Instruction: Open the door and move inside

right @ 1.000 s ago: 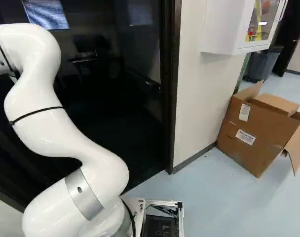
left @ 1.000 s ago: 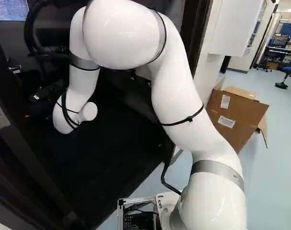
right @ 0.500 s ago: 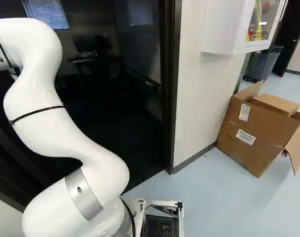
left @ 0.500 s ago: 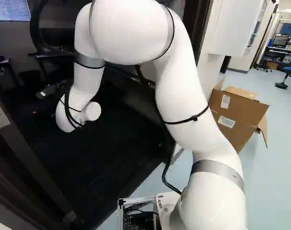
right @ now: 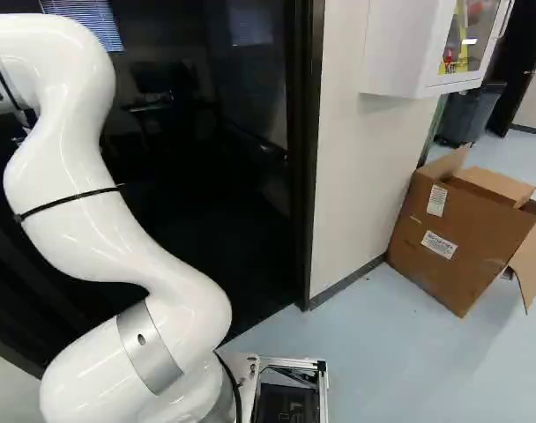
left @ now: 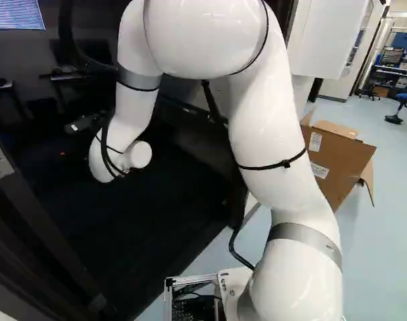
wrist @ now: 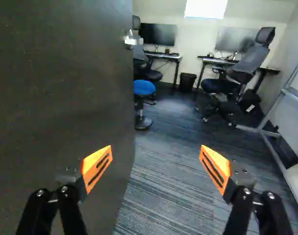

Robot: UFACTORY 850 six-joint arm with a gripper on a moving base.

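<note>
Your door (wrist: 61, 88) is open: in the wrist view its dark panel stands just beside the tool (left: 82, 125), overlapping one finger in view. Can't tell you if they touch. Silver hardware (wrist: 134, 40) shows at the panel's free edge.

Tool's open. You've got its two fingers spread wide, orange pads (wrist: 97, 167) facing each other, striped carpet (wrist: 161, 196) visible in the gap.

Your arm (left: 267, 140) rises from the base, bends over at the top and reaches left into the dark doorway in the left base view. Base end is near you on the pale floor (right: 374, 361).

Ahead of the tool, past the door edge: blue stool (wrist: 144, 88), then a worktop (wrist: 163, 55) with a monitor (wrist: 159, 34) at the far wall. Waste bin (wrist: 187, 80) sits between that and a second worktop (wrist: 217, 60). High-backed chair (wrist: 247, 63) in front of the second one. Metal frame (wrist: 271, 110) runs along the side away from the door.

Right base view: door frame (right: 305, 159) right of the doorway, then wall (right: 352, 176), white cabinet (right: 400, 53) mounted on it. Open cardboard box (right: 453, 242) on the floor at right, tilted, flaps out.
</note>
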